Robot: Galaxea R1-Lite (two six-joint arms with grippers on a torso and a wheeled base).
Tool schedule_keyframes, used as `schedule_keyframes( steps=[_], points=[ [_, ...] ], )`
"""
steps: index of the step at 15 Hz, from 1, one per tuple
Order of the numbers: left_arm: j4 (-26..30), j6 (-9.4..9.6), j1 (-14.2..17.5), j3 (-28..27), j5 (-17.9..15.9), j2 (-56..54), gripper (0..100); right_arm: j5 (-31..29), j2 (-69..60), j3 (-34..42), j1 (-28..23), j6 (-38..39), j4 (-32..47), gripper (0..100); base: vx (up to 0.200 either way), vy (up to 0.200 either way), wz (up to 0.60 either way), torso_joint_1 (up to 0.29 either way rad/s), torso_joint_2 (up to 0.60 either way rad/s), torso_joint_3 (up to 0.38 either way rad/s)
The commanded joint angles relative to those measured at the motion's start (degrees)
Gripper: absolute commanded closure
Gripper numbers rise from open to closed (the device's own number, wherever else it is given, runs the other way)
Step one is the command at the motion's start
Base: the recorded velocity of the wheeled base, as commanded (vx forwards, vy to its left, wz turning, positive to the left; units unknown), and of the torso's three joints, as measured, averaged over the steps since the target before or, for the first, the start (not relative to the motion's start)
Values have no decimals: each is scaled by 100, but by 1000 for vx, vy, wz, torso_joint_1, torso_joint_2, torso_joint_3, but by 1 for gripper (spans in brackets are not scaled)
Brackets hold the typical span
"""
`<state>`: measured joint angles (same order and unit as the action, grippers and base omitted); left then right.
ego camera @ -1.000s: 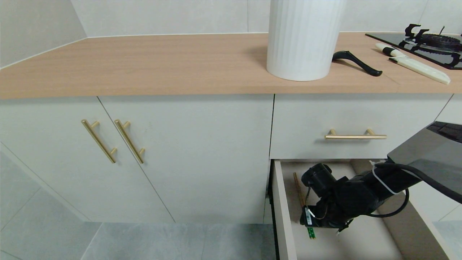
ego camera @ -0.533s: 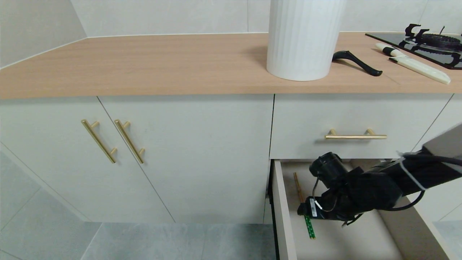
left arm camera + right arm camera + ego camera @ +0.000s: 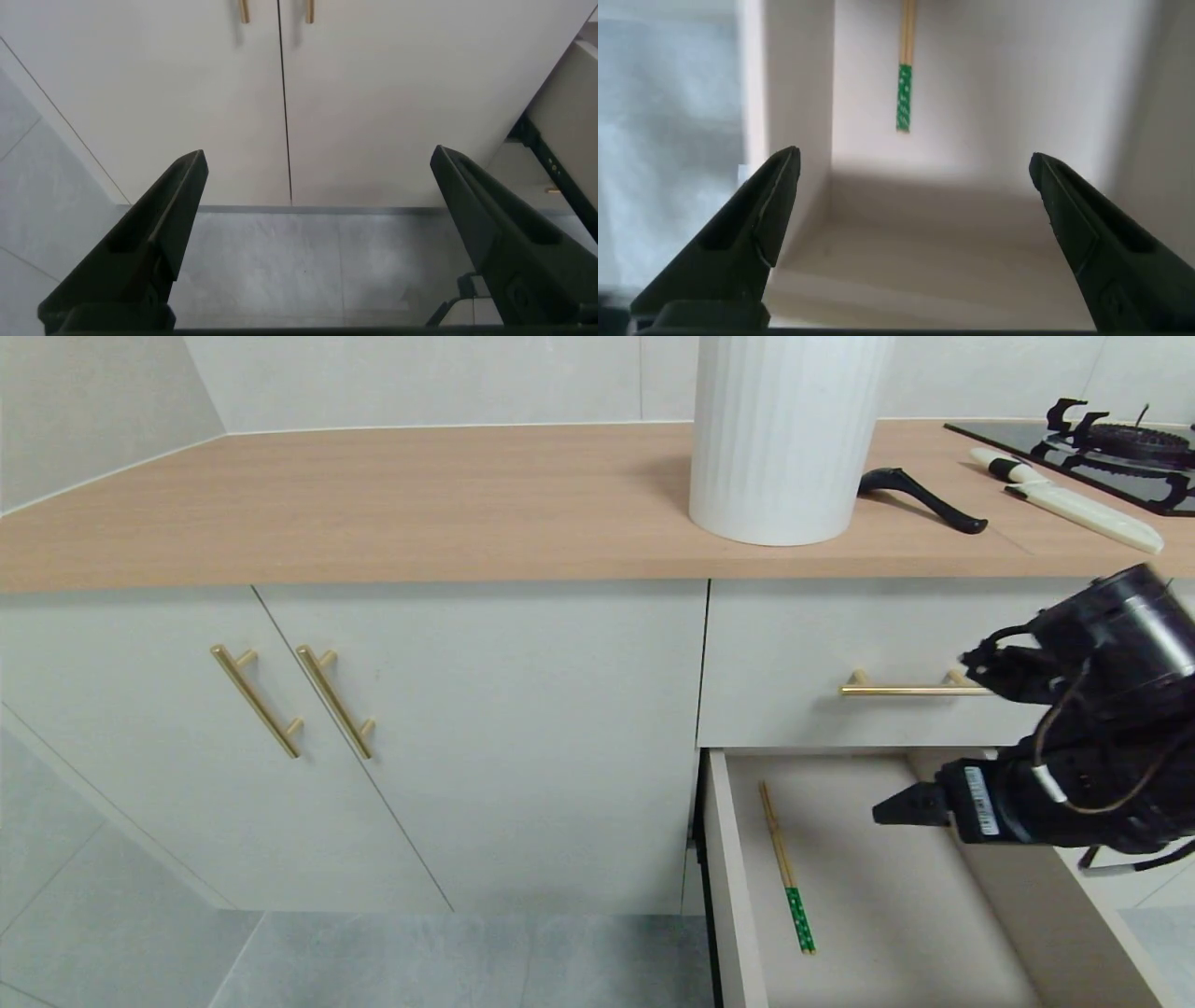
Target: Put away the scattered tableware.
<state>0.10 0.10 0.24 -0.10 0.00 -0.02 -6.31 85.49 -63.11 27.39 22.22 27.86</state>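
Note:
A pair of wooden chopsticks (image 3: 785, 868) with green ends lies on the floor of the open lower drawer (image 3: 733, 896), close to its left wall. My right gripper (image 3: 887, 810) hangs above the drawer's right half, open and holding nothing. From the right wrist view the chopsticks' green ends (image 3: 906, 75) lie beyond the spread fingers of the right gripper (image 3: 913, 159). My left gripper (image 3: 318, 157) is open and faces the cabinet doors (image 3: 280, 93) and the floor. On the counter lie a black-handled utensil (image 3: 924, 499) and a white knife (image 3: 1074, 504).
A tall white ribbed container (image 3: 780, 439) stands on the wooden counter (image 3: 373, 504). A gas stove (image 3: 1120, 443) sits at the far right. A shut drawer with a gold handle (image 3: 920, 689) is above the open one. Two cabinet doors with gold handles (image 3: 257, 700) are left.
My right gripper has risen out of the drawer and drawn back to the right. The chopsticks now lie uncovered on the drawer floor.

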Motion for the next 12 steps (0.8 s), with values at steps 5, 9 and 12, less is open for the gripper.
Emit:
schedule_keyframes(
  steps=[5,9,12],
  points=[
    [-1,-1,2,1,0,2,0,464,-780,-219,-858,-737,255,0,0,0,0,0,0,0],
    [-1,-1,2,1,0,2,0,473,-850,-123,-858,-966,255,0,0,0,0,0,0,0],
    [-1,-1,2,1,0,2,0,464,-903,-70,-858,-1053,247,0,0,0,0,75,-168,-112]
  ],
)
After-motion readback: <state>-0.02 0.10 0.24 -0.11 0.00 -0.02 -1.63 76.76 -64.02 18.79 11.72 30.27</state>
